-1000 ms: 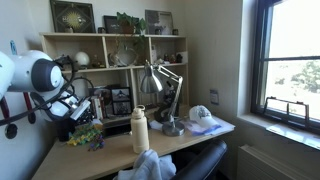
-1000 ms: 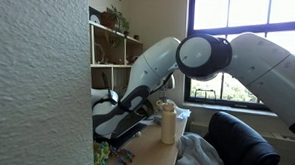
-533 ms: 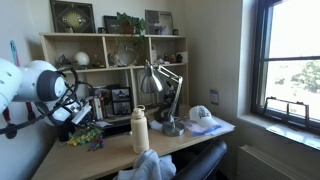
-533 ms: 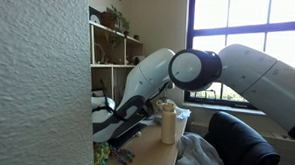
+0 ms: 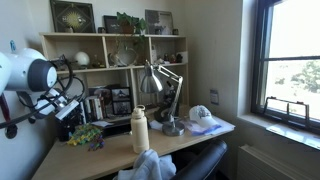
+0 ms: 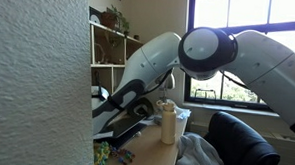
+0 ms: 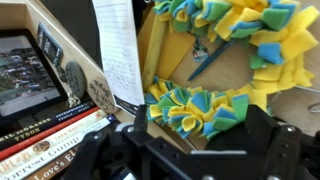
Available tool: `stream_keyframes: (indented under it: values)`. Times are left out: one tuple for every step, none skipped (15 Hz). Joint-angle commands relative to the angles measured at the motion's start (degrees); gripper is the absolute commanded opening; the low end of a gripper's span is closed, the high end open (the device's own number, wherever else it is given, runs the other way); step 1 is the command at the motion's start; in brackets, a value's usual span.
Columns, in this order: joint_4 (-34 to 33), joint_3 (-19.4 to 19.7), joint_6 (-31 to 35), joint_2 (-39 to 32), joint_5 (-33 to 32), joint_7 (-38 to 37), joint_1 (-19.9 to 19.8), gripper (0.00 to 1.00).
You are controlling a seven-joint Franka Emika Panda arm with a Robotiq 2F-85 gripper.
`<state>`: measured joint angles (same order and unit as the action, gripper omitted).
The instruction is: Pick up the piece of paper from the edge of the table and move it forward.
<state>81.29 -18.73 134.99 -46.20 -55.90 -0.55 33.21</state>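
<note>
Left of the yellow-and-green fleece wreath [image 7: 215, 70], in the wrist view, the piece of paper [image 7: 122, 50] lay at rest, a handwritten slip just beside the wreath and against the books [image 7: 50, 120]. The gripper [image 7: 190, 150] was not pinching it; its jaws were wide open. Judging so, the lift and the forward move seemed done.
</note>
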Motion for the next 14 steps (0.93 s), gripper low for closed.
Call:
stream_keyframes:
  values:
    - [13.5,-1.9,-4.5,12.3,7.8,-0.9,-0.4,1.00]
    - [16.1,-2.3,-6.2,15.0,9.9,-1.6,-0.3,1.00]
    - [18.8,-2.2,-7.6,17.8,11.8,-2.5,0.2,1.00]
    - [21.5,-2.4,-9.3,20.6,14.1,-2.7,0.4,1.00]
    - [24.0,-3.0,-11.2,23.2,16.7,-2.3,0.5,1.00]
    - [26.6,-3.9,-13.0,25.8,20.0,-1.1,0.3,1.00]
    - [29.1,-5.0,-14.1,28.3,23.2,0.7,-0.2,1.00]
    - [31.8,-6.1,-14.8,30.9,26.7,2.7,-0.7,1.00]
    - [34.8,-7.2,-14.3,33.5,30.0,4.9,-1.2,1.00]
    - [37.6,-7.5,-13.3,35.9,32.9,6.9,-1.8,1.00]
    - [39.9,-8.2,-13.4,38.2,36.2,9.3,-2.8,1.00]
    - [43.0,-8.6,-12.4,40.5,38.6,10.4,-3.6,1.00]
    - [45.5,-9.1,-12.3,43.1,41.1,11.4,-4.2,1.00]
    - [48.0,-9.4,-12.3,45.7,43.7,12.6,-4.7,1.00]
